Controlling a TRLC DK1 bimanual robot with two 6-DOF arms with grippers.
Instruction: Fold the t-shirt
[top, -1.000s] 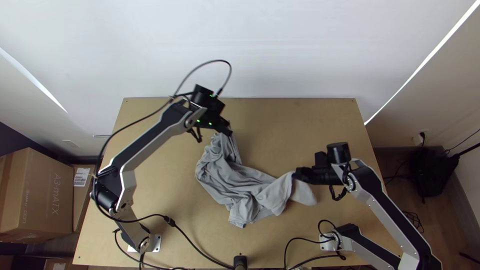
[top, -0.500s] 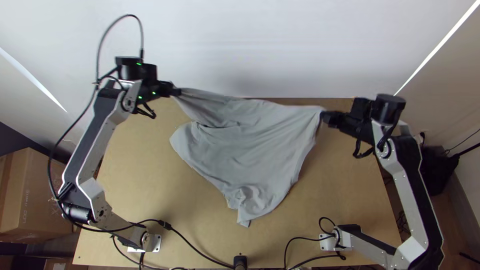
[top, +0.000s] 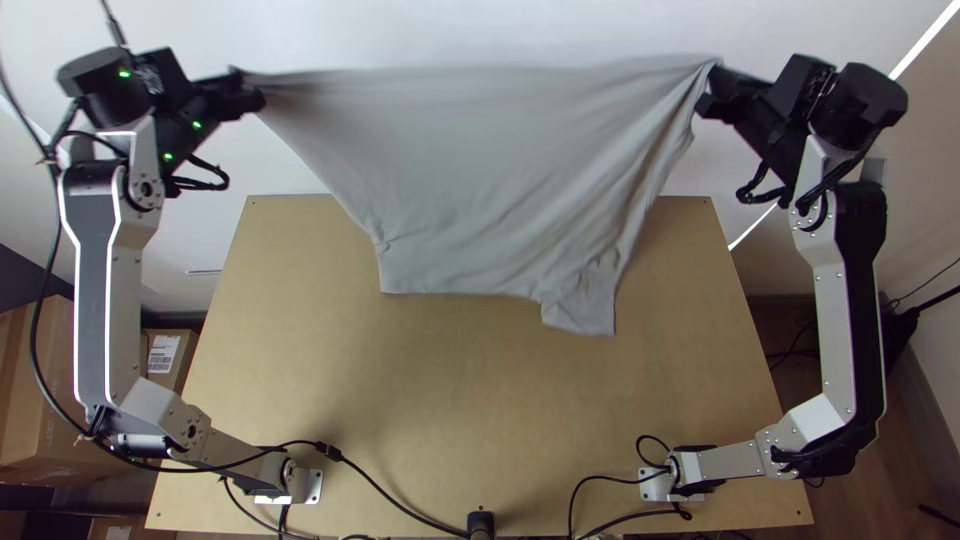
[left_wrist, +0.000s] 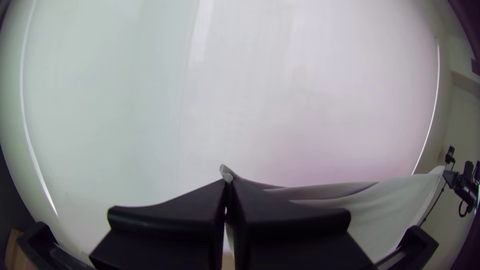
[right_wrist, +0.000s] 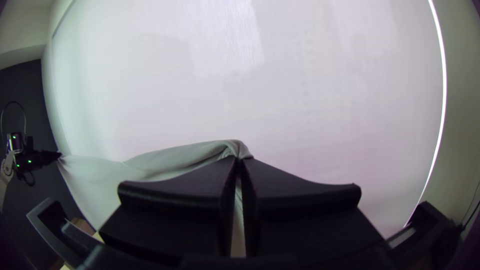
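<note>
In the top view the grey t-shirt (top: 480, 180) hangs stretched wide between both grippers, beyond and above the table's far edge, its lower part loose with a crumpled flap. My left gripper (top: 250, 92) is shut on its upper left corner, and my right gripper (top: 708, 90) is shut on the upper right corner. The left wrist view has my left gripper (left_wrist: 228, 187) with a bit of cloth pinched at the tips. In the right wrist view, cloth folds over the tips of my right gripper (right_wrist: 239, 162).
The wooden table (top: 450, 400) has cables (top: 390, 495) along its near edge. A white wall (top: 480, 30) stands behind it. Cardboard boxes (top: 35, 400) sit on the floor at the left, and a black bag (top: 895, 345) lies at the right.
The t-shirt went from bunched on the table to lifted and spread taut. Both grippers moved apart and up toward the far side, each still holding cloth.
</note>
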